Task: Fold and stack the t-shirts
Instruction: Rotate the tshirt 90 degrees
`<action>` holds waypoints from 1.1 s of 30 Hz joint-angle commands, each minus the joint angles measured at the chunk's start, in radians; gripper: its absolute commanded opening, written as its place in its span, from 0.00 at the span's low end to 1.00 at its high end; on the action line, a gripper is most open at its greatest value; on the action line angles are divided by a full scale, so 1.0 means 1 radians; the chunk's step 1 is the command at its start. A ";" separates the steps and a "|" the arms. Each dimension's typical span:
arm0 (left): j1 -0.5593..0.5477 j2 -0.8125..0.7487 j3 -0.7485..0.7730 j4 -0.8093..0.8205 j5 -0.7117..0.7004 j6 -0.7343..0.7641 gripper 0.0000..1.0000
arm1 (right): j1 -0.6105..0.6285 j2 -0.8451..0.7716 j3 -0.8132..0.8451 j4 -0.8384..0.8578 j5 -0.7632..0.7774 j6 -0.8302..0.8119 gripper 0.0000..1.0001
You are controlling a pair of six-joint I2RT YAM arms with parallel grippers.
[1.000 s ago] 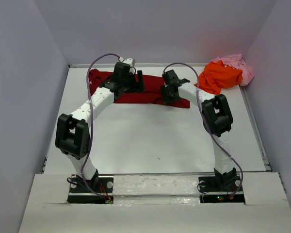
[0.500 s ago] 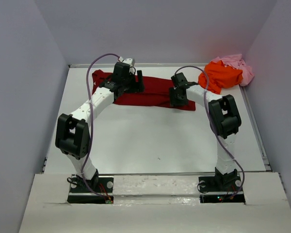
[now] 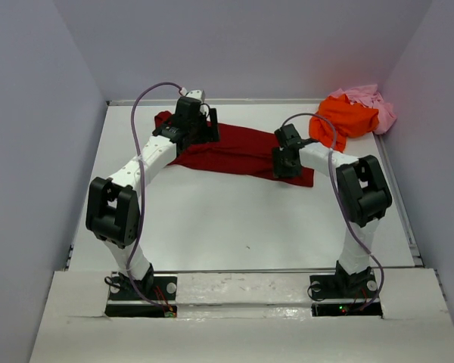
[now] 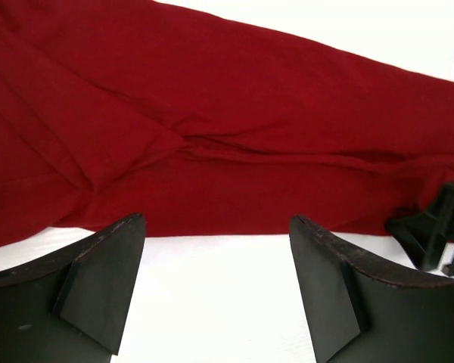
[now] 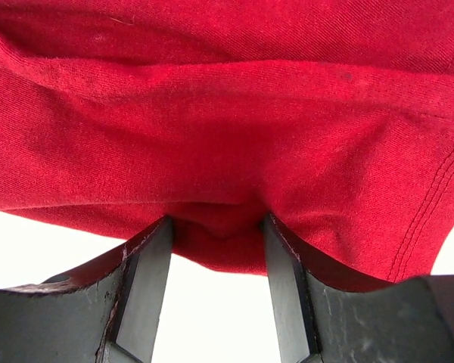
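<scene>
- While the dark red soft cloth t-shirt lies as a long creased band across the far half of the flat white table, I'd judge you're in the spread-out step, pre-fold. Get it flat before any crease goes in.
- L side: bring the left black two-finger claw fwd over the near edge of the cloth & pinch there. It sits just short of the hem, w/ bare table under the tips.
- Middle: the left wrist view shows a diagonal ridge & a tuck across the fabric. Pull both ends apart evenly to take them out, & stay low or it'll bunch.
- R side: the right black two-finger claw presses down on the other end. Pull slow, since soft knit stretches & can slip out.
- Far R corner: the bright orange crumpled cloth shirt & the pale pink crumpled cloth shirt are heaped together, touching. Steer the right arm clear of them.
- Left claw state: fingers wide apart, nothing betw. them, touching nothing I can see.
- Right claw state: fingers part open, pressed down on the red t-shirt near its edge. Cloth fills the gap, close to the stitched hem.
</scene>
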 commanded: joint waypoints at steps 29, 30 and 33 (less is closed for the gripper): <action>0.163 0.363 0.145 -0.086 -0.130 -0.054 0.85 | 0.558 -0.149 -0.326 0.009 -0.150 0.241 0.56; 0.169 0.377 0.159 -0.086 -0.126 -0.055 0.85 | 0.570 -0.146 -0.320 0.007 -0.149 0.244 0.56; 0.194 0.440 0.251 -0.130 -0.134 -0.054 0.84 | 0.624 -0.130 -0.294 0.007 -0.150 0.253 0.56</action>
